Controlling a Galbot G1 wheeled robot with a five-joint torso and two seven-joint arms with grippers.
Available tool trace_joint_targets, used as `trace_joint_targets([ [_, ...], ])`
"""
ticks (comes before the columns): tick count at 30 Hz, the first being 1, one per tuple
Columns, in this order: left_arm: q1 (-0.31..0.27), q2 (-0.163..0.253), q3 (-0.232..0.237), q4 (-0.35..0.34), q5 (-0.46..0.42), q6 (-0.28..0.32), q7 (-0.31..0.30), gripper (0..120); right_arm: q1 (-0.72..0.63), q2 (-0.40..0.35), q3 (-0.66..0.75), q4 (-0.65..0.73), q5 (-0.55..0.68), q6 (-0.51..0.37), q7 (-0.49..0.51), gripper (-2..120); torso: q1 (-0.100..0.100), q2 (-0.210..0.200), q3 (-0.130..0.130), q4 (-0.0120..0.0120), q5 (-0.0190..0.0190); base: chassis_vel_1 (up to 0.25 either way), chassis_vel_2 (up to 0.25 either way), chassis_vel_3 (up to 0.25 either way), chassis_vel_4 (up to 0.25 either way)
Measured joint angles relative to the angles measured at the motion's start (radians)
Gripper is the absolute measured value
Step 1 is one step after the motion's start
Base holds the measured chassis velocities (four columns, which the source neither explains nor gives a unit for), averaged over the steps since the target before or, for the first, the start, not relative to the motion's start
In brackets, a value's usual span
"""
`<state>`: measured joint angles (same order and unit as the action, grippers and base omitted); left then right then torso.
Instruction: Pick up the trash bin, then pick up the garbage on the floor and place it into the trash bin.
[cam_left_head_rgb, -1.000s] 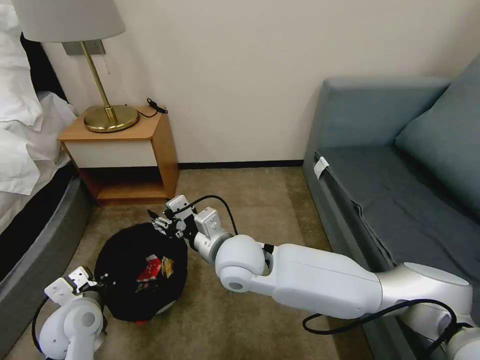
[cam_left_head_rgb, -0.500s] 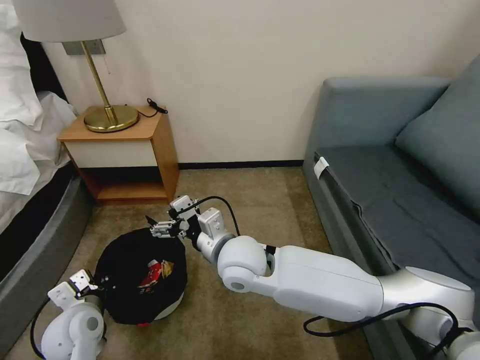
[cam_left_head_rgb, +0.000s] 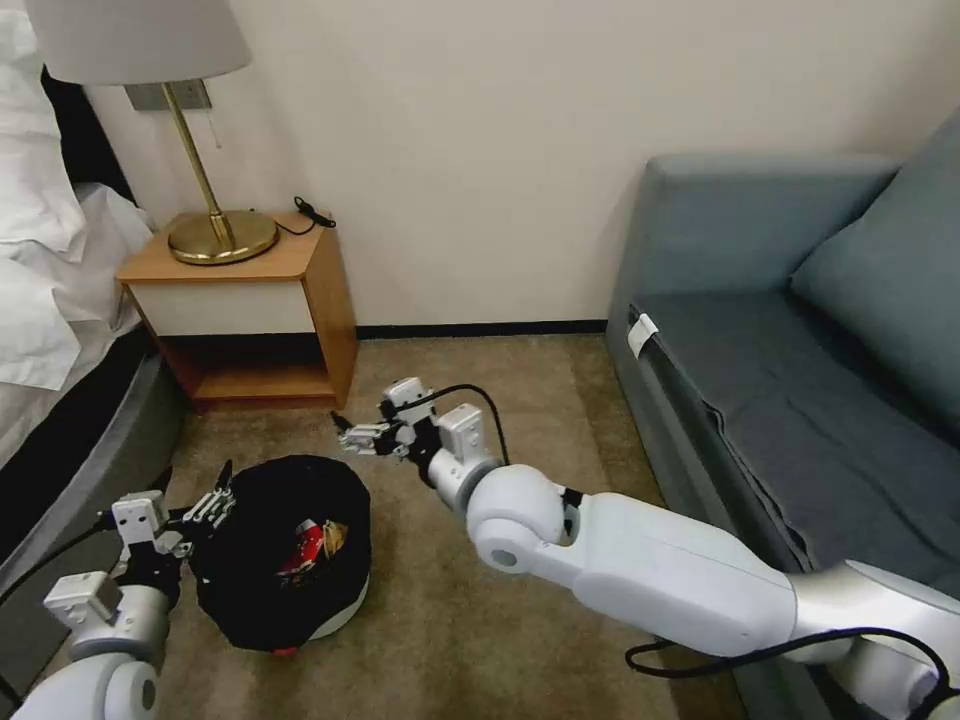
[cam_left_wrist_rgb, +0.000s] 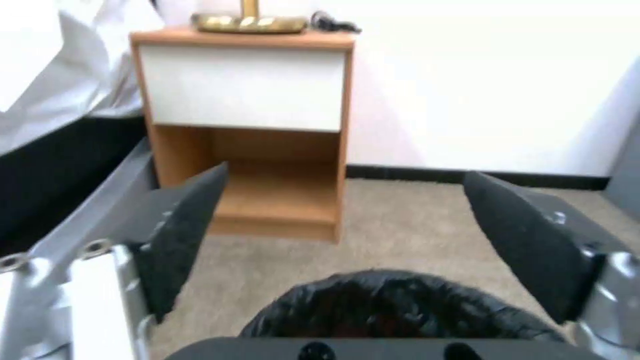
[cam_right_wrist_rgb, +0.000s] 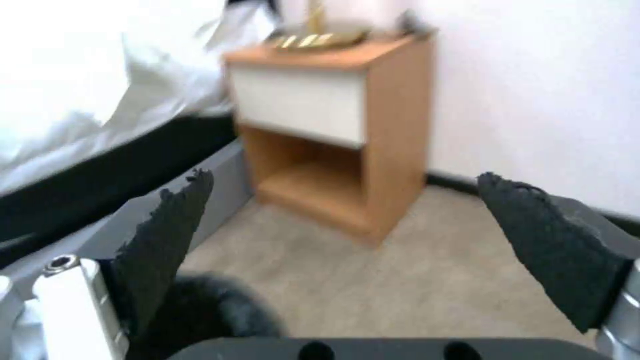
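Standing on the carpet near the nightstand (cam_left_head_rgb: 262, 300): the trash bin (cam_left_head_rgb: 283, 548), packets inside (red-white, gold-brown).
Left gripper (cam_left_head_rgb: 197, 498) at the bin's left rim, jaws apart, clamping nothing; right gripper (cam_left_head_rgb: 352, 436) just beyond its far-right rim, jaws apart.

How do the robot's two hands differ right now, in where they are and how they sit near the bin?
The left hand sits low beside the trash bin, at the rim on the bed side; the right hand floats above the carpet just beyond the bin, toward the nightstand. The left arm is folded close to the robot, while the right arm reaches across to the left. Both hands are open and empty.
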<state>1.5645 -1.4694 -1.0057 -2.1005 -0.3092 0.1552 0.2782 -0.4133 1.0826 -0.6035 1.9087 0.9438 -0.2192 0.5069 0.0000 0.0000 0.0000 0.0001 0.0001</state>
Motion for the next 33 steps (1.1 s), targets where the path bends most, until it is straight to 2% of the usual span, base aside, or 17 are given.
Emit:
trace_joint_targets([
  [2,0.011,0.005,0.0,-0.015,-0.015,-0.01,0.007,100,-0.053,-0.039,0.101,0.029,-0.056,0.02,-0.02,100,0.0,0.0,0.0,-0.0003,0.0002,0.0,0.0,0.0,0.0],
  [3,0.016,0.01,0.003,-0.025,-0.025,-0.014,0.007,100,-0.105,-0.077,0.2,0.07,-0.098,0.03,-0.031,100,0.0,0.0,0.0,-0.0002,0.0002,0.0,0.0,0.0,0.0],
  [4,0.016,0.01,0.003,-0.025,-0.025,-0.014,0.007,100,-0.105,-0.077,0.2,0.07,-0.098,0.03,-0.031,100,0.0,0.0,0.0,-0.0002,0.0002,0.0,0.0,0.0,0.0],
  [6,0.017,0.013,0.009,-0.036,-0.031,-0.017,0.002,100,-0.154,-0.106,0.295,0.117,-0.119,0.03,-0.037,100,0.0,0.0,0.0,-0.0003,0.0001,0.0,0.0,0.0,0.0],
  [8,0.022,0.018,0.026,-0.059,-0.038,-0.017,-0.022,100,-0.276,-0.144,0.495,0.195,-0.187,0.041,-0.076,100,0.0,0.0,0.0,-0.0002,0.0002,0.0,0.0,0.0,0.0],
  [9,0.022,0.018,0.026,-0.059,-0.038,-0.017,-0.022,100,-0.276,-0.144,0.495,0.195,-0.187,0.041,-0.076,100,0.0,0.0,0.0,-0.0002,0.0002,0.0,0.0,0.0,0.0],
  [13,0.021,0.025,0.056,-0.081,-0.038,-0.009,-0.072,100,-0.474,-0.147,0.703,0.291,-0.331,0.063,-0.107,100,0.0,0.0,0.0,-0.0004,0.0004,0.0,0.0,0.0,0.0],
  [14,0.021,0.025,0.056,-0.081,-0.038,-0.009,-0.072,100,-0.474,-0.147,0.703,0.291,-0.331,0.063,-0.107,100,0.0,0.0,0.0,-0.0004,0.0004,0.0,0.0,0.0,0.0],
  [18,0.014,0.026,0.081,-0.089,-0.026,0.003,-0.103,100,-0.645,-0.083,0.823,0.354,-0.438,0.063,-0.11,100,0.0,0.0,0.0,-0.0004,0.0001,0.0,0.0,0.0,0.0],
  [19,0.014,0.026,0.081,-0.089,-0.026,0.003,-0.103,100,-0.645,-0.083,0.823,0.354,-0.438,0.063,-0.11,100,0.0,0.0,0.0,-0.0004,0.0001,0.0,0.0,0.0,0.0],
  [22,0.02,0.022,0.095,-0.105,-0.008,0.002,-0.116,100,-0.787,0.014,0.878,0.391,-0.514,0.072,-0.113,100,0.0,0.0,0.0,-0.0003,0.0001,0.0,0.0,0.0,0.0],
  [24,0.022,0.02,0.098,-0.108,-0.003,0.001,-0.119,100,-0.808,0.033,0.883,0.397,-0.527,0.072,-0.113,100,0.0,0.0,0.0,-0.0002,-0.0001,0.0,0.0,0.0,0.0],
  [25,0.027,0.016,0.105,-0.114,0.012,-0.002,-0.124,100,-0.859,0.081,0.891,0.414,-0.56,0.072,-0.112,100,0.0,0.0,0.0,-0.0001,-0.0001,0.0,0.0,0.0,0.0],
  [27,0.029,0.013,0.114,-0.119,0.031,-0.004,-0.133,100,-0.908,0.123,0.903,0.426,-0.601,0.072,-0.112,100,0.0,0.0,0.0,-0.0001,-0.0002,0.0,0.0,0.0,0.0],
  [33,0.034,0.014,0.132,-0.125,0.044,-0.004,-0.139,100,-0.973,0.163,0.934,0.435,-0.669,0.08,-0.112,100,0.0,0.0,0.0,-0.0002,-0.0002,0.0,0.0,0.0,0.0],
])
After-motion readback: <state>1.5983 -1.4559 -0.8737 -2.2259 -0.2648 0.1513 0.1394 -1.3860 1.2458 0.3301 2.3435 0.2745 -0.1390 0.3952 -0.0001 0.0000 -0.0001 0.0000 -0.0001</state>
